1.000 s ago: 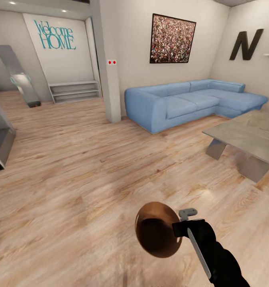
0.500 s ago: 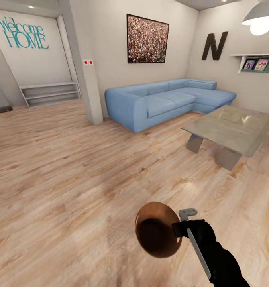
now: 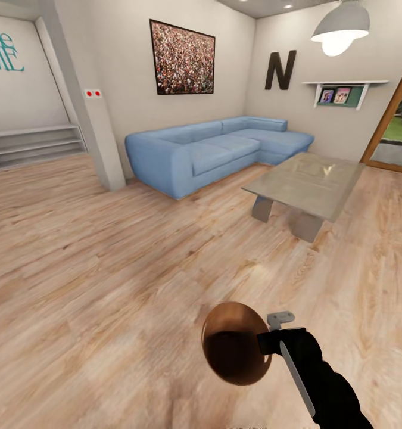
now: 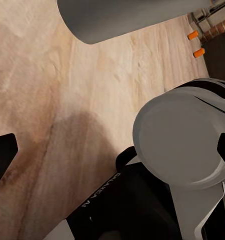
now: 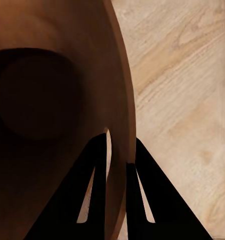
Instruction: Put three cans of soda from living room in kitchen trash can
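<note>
The tash can (image 3: 233, 351), a round copper-brown bin with a dark inside, hangs tilted low over the light wood floor in the head view. My right gripper (image 3: 266, 342) is shut on its rim. In the right wrist view the two black fingers (image 5: 97, 165) stand either side of the bin's wall (image 5: 67, 60). The left wrist view shows two orange cans of soda (image 4: 193, 35) (image 4: 199, 52) far off, upright by red brick and a dark cabinet. My left gripper (image 4: 112, 150) shows black tips at the picture's edges, wide apart, with nothing between them.
A blue corner sofa (image 3: 212, 149) stands against the far wall. A grey low table (image 3: 305, 182) is in front of it at the right. A white pillar (image 3: 99, 137) rises at the left, and a doorway (image 3: 397, 137) opens at the far right.
The camera has swung to the right: sofa, table and pillar have slid leftward in the picture and a doorway has come in. The right gripper still holds the bin the same way.
</note>
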Motion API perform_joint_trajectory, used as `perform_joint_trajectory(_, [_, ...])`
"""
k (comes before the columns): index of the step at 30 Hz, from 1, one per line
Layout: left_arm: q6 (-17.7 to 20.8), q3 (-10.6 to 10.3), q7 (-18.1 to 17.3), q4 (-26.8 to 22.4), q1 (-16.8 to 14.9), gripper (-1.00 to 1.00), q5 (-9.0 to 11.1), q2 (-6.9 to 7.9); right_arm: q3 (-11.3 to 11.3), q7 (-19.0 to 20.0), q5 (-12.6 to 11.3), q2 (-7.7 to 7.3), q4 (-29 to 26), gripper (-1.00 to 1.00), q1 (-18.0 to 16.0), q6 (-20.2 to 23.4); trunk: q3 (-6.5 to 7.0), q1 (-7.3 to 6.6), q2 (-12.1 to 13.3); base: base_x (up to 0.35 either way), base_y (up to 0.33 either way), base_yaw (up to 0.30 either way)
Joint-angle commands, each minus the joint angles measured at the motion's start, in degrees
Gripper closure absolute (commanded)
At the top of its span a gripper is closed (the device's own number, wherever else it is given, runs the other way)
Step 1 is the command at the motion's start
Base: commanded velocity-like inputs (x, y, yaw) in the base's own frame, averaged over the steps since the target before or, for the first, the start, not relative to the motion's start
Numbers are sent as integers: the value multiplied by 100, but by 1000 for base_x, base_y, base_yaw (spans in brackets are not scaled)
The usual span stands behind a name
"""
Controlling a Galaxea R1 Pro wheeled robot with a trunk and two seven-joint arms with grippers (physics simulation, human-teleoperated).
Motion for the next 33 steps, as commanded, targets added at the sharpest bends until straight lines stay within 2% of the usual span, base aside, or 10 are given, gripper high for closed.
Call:
perform_joint_trajectory(1, [0, 0, 0, 0, 0, -100, 0, 0, -4, 75, -101, 1, -3, 100, -2, -3, 1, 0, 0, 0, 0, -300])
perform_joint_trajectory(33, [0, -6, 8, 0, 0, -100, 0, 0, -1, 75, -98, 1, 6, 100, -2, -3, 1, 0, 0, 4, -6, -300])
